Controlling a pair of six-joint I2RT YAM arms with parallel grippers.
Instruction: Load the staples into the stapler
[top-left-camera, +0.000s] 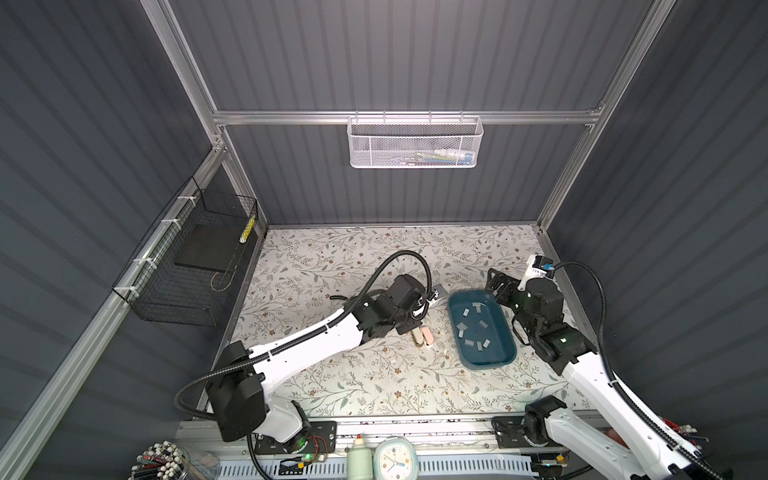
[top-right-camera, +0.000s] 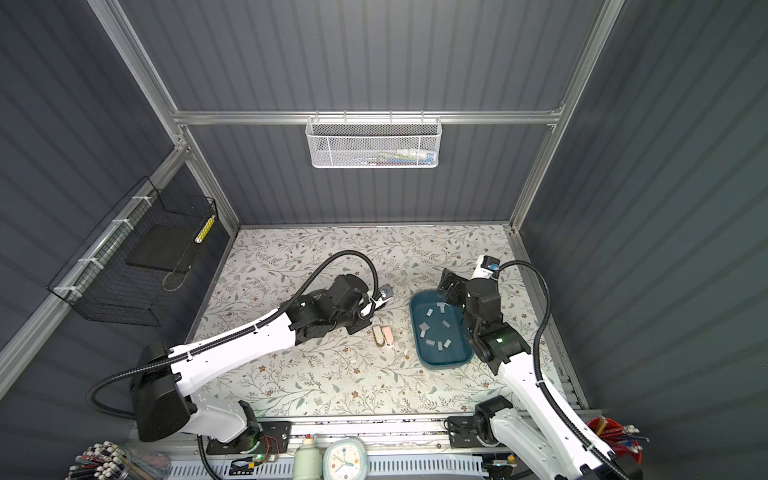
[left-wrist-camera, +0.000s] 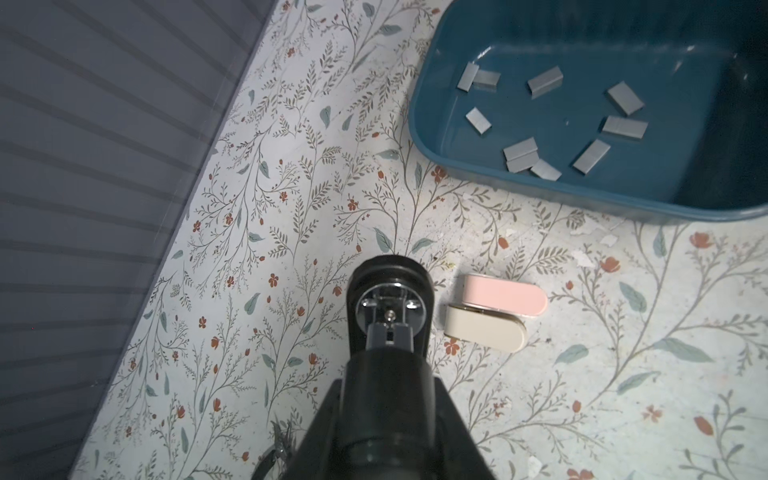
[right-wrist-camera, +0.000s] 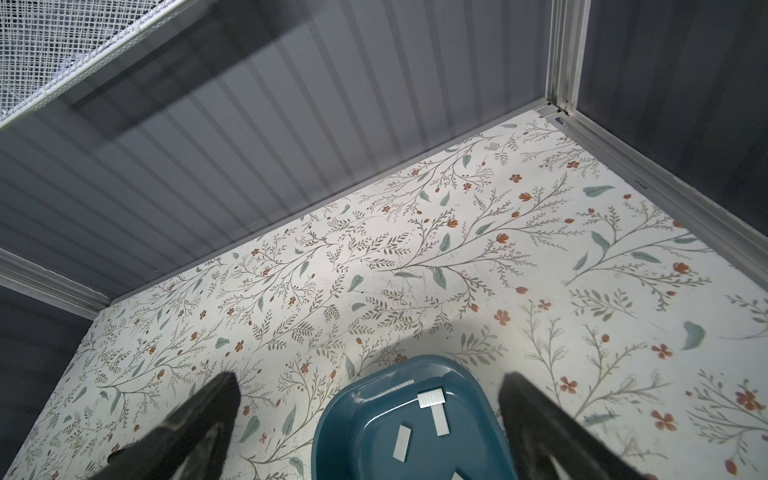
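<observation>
Holding roughly ten staples (left-wrist-camera: 545, 82), one blue tray (left-wrist-camera: 424, 124)

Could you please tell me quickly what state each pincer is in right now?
Left pincer: closed on a black round-ended stapler with chrome metal inside.
Right pincer: open, empty, above one end of the dark blue plastic tray.
</observation>
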